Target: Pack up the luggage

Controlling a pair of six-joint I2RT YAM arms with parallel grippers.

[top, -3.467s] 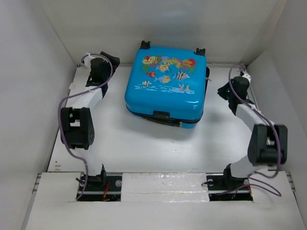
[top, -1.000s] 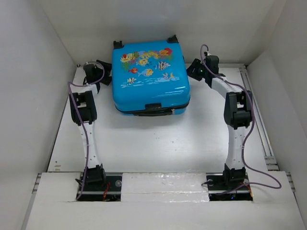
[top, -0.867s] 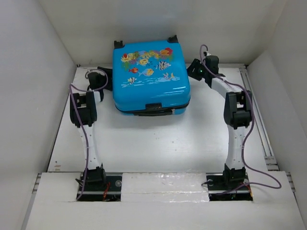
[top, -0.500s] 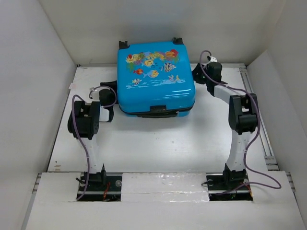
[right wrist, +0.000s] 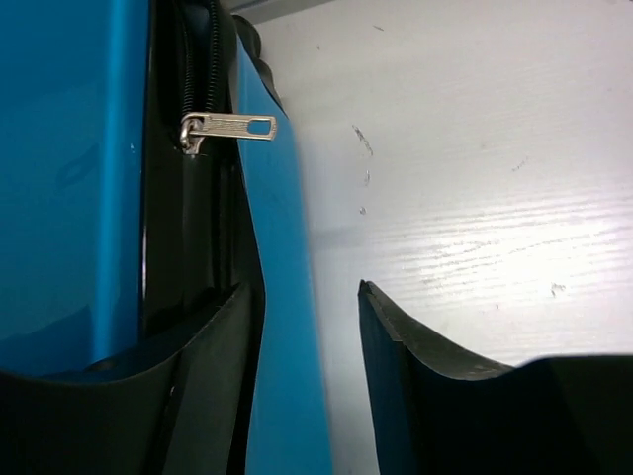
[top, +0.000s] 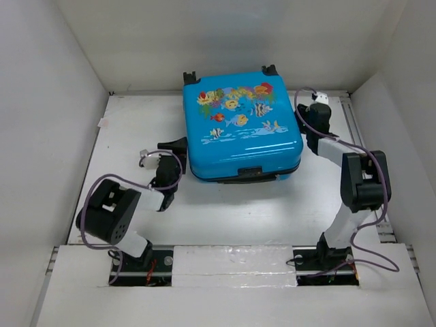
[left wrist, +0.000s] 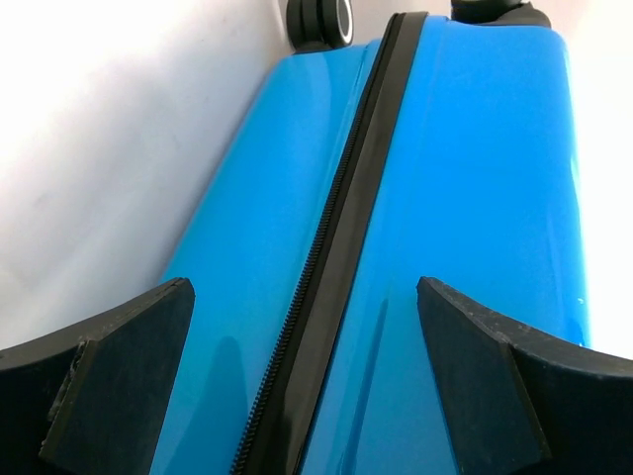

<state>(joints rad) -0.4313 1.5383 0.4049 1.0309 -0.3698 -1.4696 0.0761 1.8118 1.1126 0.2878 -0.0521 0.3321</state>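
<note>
The luggage (top: 242,126) is a bright-blue hard-shell suitcase lying flat, fish print up, wheels toward the back wall. My left gripper (top: 180,147) is at its left side, open wide. In the left wrist view the black zipper seam (left wrist: 336,287) runs between the left gripper's (left wrist: 307,371) spread fingers. My right gripper (top: 304,124) is at the suitcase's right side. In the right wrist view the right gripper (right wrist: 307,381) is open astride the lower shell's edge (right wrist: 282,376): one finger lies over the black seam, the other above the table, with a gap showing. A silver zipper pull (right wrist: 229,127) sticks out ahead.
White walls enclose the table (top: 225,211) on three sides. A rail (top: 355,129) runs along the right edge. A small white scrap (top: 101,123) lies at the far left. A black carry handle (top: 249,173) sits on the suitcase's near side.
The suitcase has slid to the right and nearer. The left arm has folded back and low, its gripper staying at the suitcase's left side. The right gripper followed along the right side.
</note>
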